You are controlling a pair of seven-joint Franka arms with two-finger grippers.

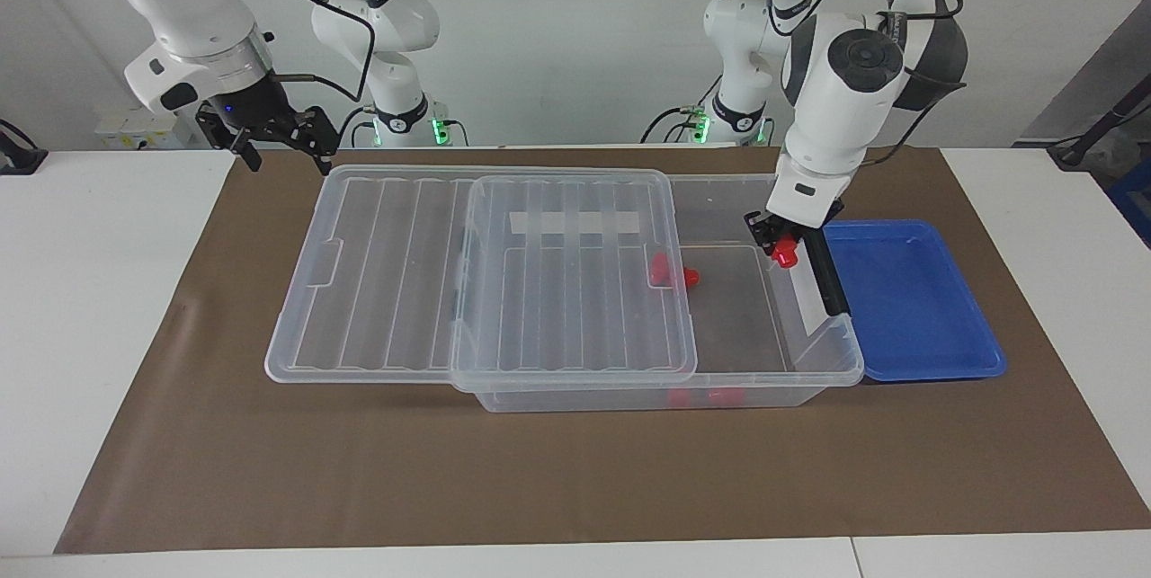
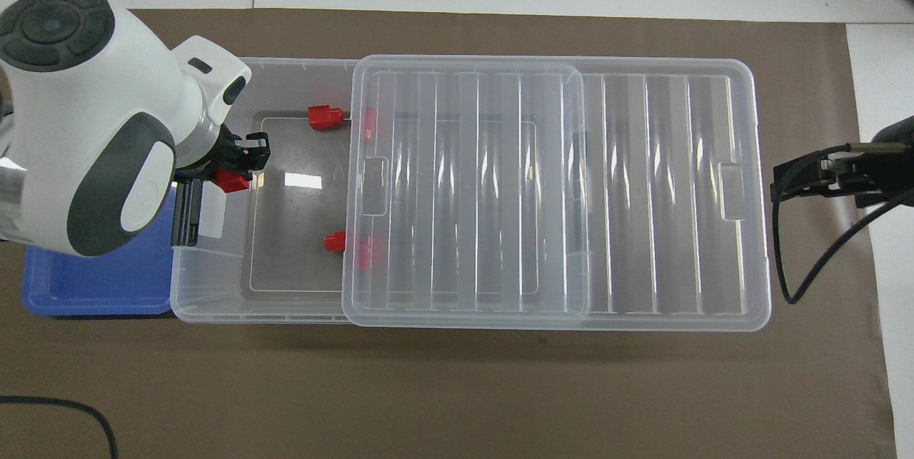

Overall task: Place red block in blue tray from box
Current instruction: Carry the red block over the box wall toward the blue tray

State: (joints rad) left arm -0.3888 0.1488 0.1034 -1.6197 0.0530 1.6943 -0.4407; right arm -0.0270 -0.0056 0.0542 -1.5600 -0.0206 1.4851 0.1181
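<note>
Nearest my own end of the table, at about nine o'clock from the middle of the overhead view, I have the left gripper (image 1: pixel 784 247) up in the air over the uncovered end of the large clear plastic storage box (image 1: pixel 764 371), beside its black end latch (image 1: pixel 827 272). Its fingers are pinched tight on the small bright red plastic block (image 1: pixel 787 253), which hangs clear of the box floor. At three o'clock from it in the facing view lies the shallow glossy blue plastic tray (image 1: pixel 926 362), touching the box's end. Two more red blocks (image 2: pixel 334 241) sit in the box by the edge of the ribbed clear lid (image 1: pixel 575 353). At ten o'clock in the facing view, my right gripper (image 1: pixel 277 146) waits, fingers spread wide, holding nothing.
</note>
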